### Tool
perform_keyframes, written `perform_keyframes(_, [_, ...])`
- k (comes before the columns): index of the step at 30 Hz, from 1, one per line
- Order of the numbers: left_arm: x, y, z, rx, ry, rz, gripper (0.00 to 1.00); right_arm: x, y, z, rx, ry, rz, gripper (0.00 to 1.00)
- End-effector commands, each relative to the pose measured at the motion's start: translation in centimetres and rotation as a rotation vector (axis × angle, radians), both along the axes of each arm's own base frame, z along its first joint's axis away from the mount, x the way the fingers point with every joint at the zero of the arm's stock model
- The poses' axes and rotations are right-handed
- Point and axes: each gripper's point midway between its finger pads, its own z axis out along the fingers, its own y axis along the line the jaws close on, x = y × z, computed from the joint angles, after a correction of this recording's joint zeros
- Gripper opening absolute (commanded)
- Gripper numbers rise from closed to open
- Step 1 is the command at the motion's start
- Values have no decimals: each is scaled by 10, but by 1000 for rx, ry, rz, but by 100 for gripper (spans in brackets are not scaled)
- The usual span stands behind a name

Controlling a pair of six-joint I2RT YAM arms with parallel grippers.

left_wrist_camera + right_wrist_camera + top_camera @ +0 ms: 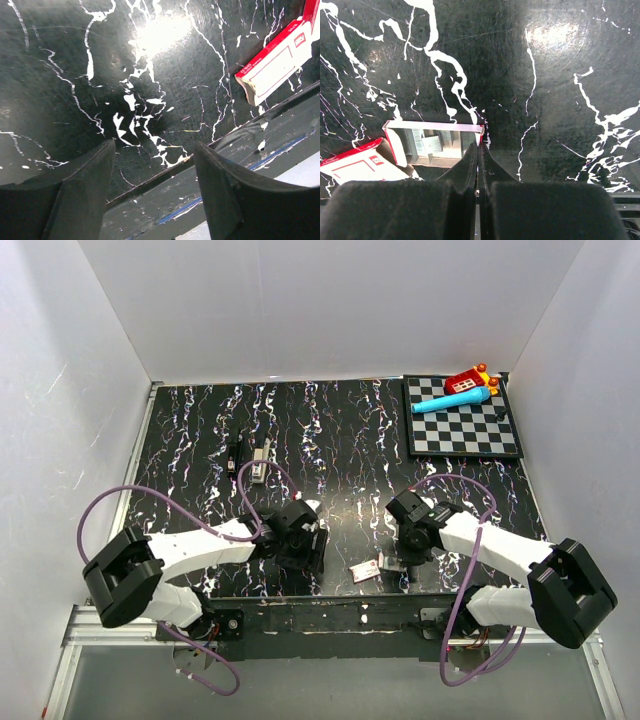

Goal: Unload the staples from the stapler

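The grey-silver stapler [259, 462] lies at the table's back left, far from both grippers, beside a slim black object [233, 456]. My left gripper [304, 562] is open and empty [154, 143], low over the table's near edge. A red-and-white staple box sleeve [364, 571] lies to its right and shows in the left wrist view [277, 60]. My right gripper [402, 562] is shut, its tips [479, 146] pinching the right wall of the open staple box tray [434, 127]. Grey staple strips [432, 143] lie inside the tray. The sleeve [357, 167] sits at the tray's left.
A chessboard [463, 435] lies at the back right with a blue object [450, 400], a red toy [471, 380] and a small black piece [500, 413] on it. White walls enclose the black marbled table [340, 440].
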Motion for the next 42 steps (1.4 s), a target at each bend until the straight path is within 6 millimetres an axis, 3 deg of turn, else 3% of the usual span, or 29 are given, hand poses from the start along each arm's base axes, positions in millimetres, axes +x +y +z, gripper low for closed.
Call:
perform_keyframes(1, [-1, -22, 9, -36, -3, -19, 57, -2, -4, 6, -48, -9, 18, 1])
perform_keyframes(7, [-3, -31, 1, -10, 12, -36, 35, -7, -13, 10, -75, -11, 3, 1])
perform_keyframes(25, [-6, -56, -9, -5, 40, -96, 8, -3, -3, 8, -72, -9, 21, 1])
perform_keyframes(42, [-12, -69, -20, -15, 78, -127, 3, -8, 15, 1, -39, 6, 60, 1])
